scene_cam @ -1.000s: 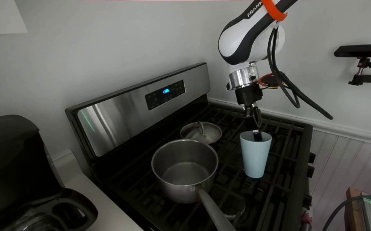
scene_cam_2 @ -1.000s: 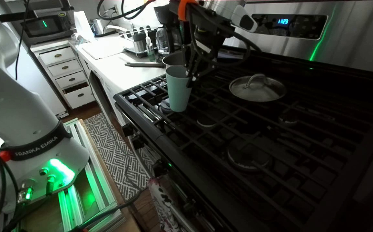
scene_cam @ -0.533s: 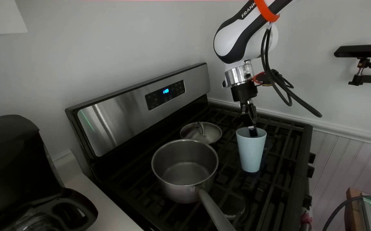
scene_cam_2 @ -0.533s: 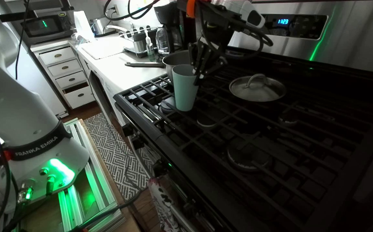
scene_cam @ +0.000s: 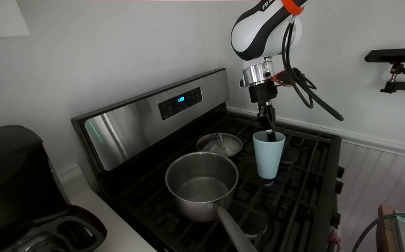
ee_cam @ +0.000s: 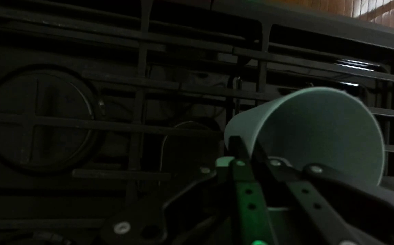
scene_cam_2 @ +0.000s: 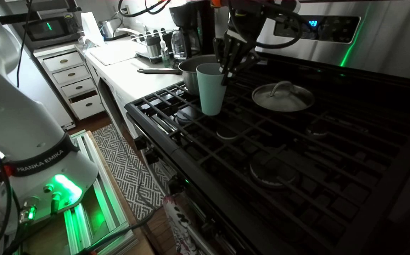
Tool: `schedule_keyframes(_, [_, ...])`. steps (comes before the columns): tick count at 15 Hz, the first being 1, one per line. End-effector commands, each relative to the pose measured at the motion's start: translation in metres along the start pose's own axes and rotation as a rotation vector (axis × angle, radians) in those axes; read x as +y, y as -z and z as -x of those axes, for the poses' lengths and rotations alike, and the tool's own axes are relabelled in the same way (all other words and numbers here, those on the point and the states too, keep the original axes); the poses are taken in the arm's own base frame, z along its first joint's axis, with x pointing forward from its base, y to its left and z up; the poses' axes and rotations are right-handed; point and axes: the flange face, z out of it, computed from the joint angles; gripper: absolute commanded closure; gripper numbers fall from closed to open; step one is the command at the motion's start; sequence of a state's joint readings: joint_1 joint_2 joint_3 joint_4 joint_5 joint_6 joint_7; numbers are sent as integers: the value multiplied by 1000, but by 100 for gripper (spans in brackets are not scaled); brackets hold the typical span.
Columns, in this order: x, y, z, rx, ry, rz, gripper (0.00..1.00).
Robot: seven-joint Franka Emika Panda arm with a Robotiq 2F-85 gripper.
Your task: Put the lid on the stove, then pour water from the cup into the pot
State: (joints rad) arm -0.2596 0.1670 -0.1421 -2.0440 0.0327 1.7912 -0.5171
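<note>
My gripper is shut on the near-rim wall of the pale bluish cup, one finger inside and one outside, as the wrist view shows. The cup is about upright, held above the grates; it also shows in an exterior view. Water inside cannot be made out. The steel pot stands on the stove beside the cup, its inside visible and handle pointing forward; the cup partly covers it in an exterior view. The lid, knob up, lies on the grates behind the pot, also seen here.
A black coffee maker stands on the white counter beside the stove. The stove's raised back panel runs along the wall. A patterned towel hangs at the stove's front. A camera on a mount sticks out near the wall.
My gripper has carried the cup up and toward the pot and the back panel. The cup stays about upright. The pot and lid have not moved.
</note>
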Motion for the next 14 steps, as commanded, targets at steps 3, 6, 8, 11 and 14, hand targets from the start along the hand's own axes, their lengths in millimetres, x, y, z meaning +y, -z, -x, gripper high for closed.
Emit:
schedule_keyframes(3, [-15,23,-2,26,12,72,99])
schedule_keyframes(6, [-46,51,-6,70,47,184,99])
schedule_keyframes(8, [-75,68,-11,101,69,258,99])
schedule_keyframes(11, [-122,86,-21,160,87,376,99])
schedule_keyframes(14, [-166,96,-30,239,76,510,99])
